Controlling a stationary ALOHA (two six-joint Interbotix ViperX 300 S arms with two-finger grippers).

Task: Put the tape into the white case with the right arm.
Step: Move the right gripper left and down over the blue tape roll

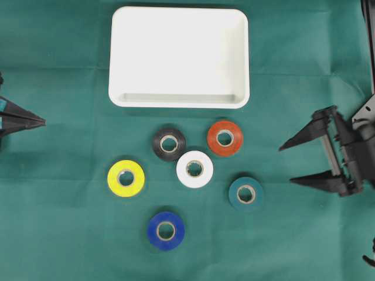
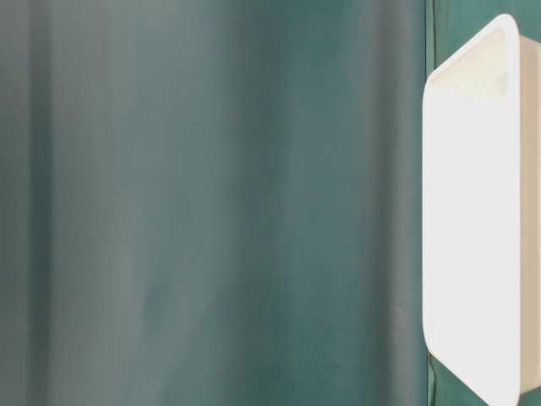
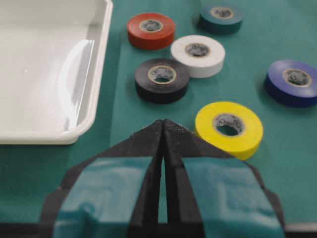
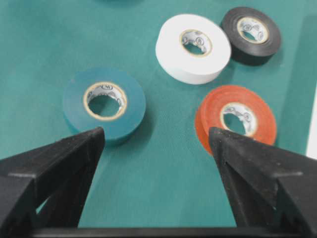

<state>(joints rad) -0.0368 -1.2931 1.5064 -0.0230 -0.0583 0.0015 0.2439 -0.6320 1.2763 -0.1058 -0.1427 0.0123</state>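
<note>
Green cloth (image 1: 64, 234) covers the worktop, and six tape rolls lie flat on it in a loose cluster below the white case (image 1: 179, 57), which sits empty toward the far edge. The right gripper (image 1: 300, 162) hangs at the right edge with its jaws spread wide and nothing between them, pointing at the gap between the teal roll (image 1: 246, 194) and the orange roll (image 1: 225, 138). The left gripper (image 1: 36, 121) sits at the left edge, pinched together on nothing. The main risk is crowding: the white roll (image 1: 194, 169) all but touches the black roll (image 1: 169, 144) and lies near the orange one, so a wide jaw coming down could shove a neighbour or clamp two at once. A flat roll can also skid or tip on cloth. The yellow roll (image 1: 126, 178) and blue roll (image 1: 166, 230) sit farther off, a longer reach.
</note>
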